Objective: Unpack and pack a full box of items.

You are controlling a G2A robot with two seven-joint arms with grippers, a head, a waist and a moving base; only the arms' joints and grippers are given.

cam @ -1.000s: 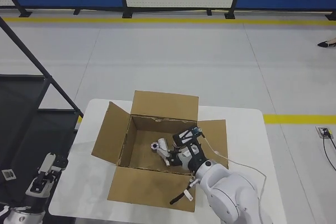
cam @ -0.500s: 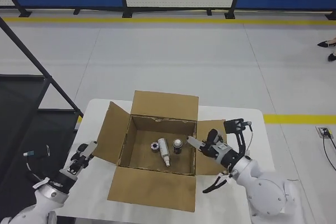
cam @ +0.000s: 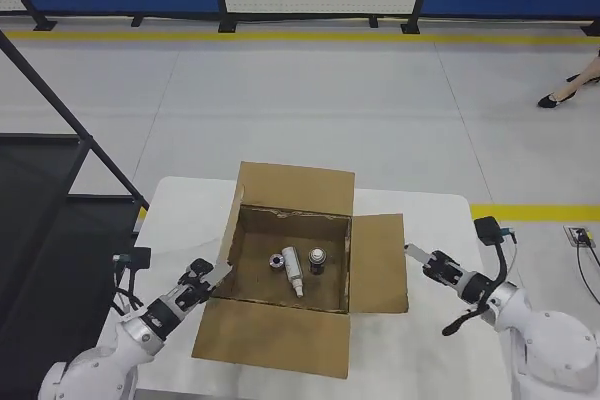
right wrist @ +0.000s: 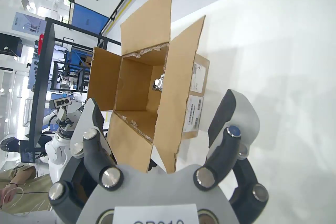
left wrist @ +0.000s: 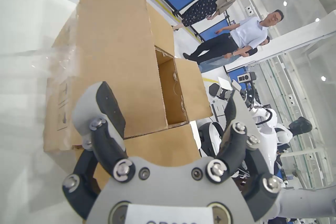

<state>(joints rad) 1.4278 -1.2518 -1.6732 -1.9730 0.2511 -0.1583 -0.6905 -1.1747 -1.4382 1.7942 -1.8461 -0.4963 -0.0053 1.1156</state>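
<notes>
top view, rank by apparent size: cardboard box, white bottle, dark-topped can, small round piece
1. cardboard box, by far the largest.
2. white bottle, lying in the box.
3. dark-topped can.
4. small round piece.

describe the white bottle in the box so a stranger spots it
On the white table stands an open cardboard box holding three items. The white bottle lies flat in the middle, longer than the small round piece and the dark-topped can beside it.

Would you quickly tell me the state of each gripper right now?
Left gripper: open, holding nothing.
Right gripper: open, holding nothing.
</notes>
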